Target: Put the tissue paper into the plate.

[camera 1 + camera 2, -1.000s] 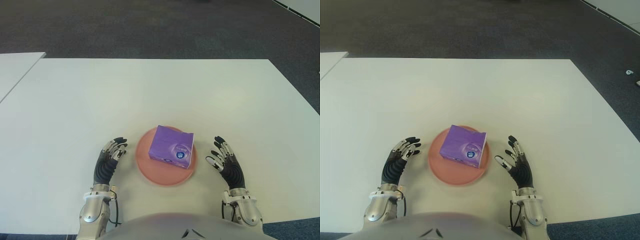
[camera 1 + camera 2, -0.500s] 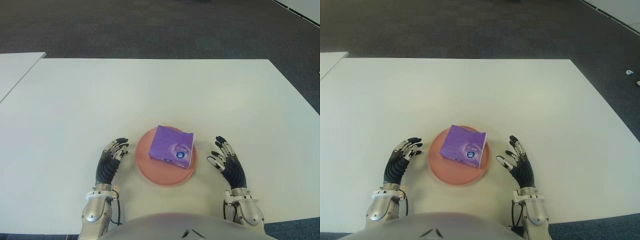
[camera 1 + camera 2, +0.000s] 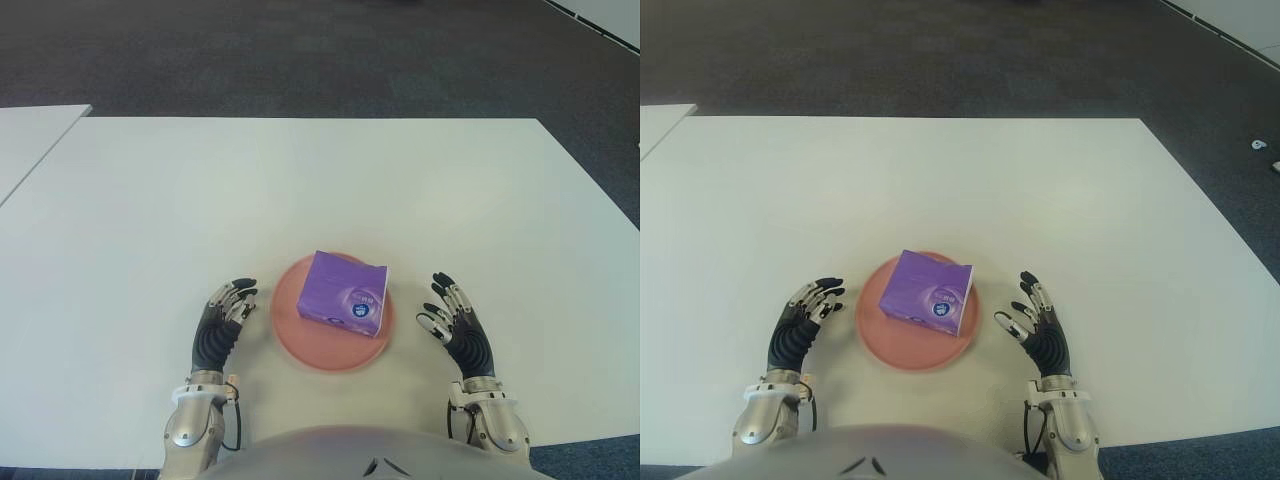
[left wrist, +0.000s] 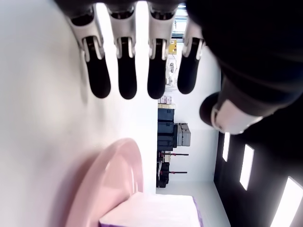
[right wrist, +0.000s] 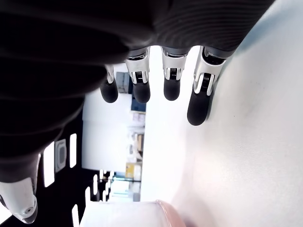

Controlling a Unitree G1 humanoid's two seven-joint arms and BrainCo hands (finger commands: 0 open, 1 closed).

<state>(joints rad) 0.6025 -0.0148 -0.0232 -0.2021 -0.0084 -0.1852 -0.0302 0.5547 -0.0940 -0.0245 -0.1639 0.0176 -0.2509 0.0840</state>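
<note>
- The fingers (image 4: 123, 71) of the left hand (image 3: 222, 322) are stretched out and slightly apart with nothing between them; the fingers (image 5: 171, 80) of the right hand (image 3: 458, 325) are likewise extended and hold nothing
- Against a second ago, the left hand has crept a little toward the plate (image 3: 300, 340), while the right hand has barely shifted; the purple tissue paper (image 3: 347, 292) and the plate lie as they did
- The tissue paper sits on the pink plate, toward its 1 o'clock side, overlapping the rim there
- From the plate, the left hand shows at 9 o'clock and the right hand at 3 o'clock, each just beside the rim and apart from it
- The eye views take in most of the white table (image 3: 300, 180), a second white table (image 3: 30, 135) at 10 o'clock, and dark carpet (image 3: 300, 50) at 12 o'clock
- The left wrist view alone shows the plate's raised rim from close by with the pack's pale edge on it; the right wrist view shows only a sliver of the plate
- Count: one tissue pack, one plate, two hands, two tables
</note>
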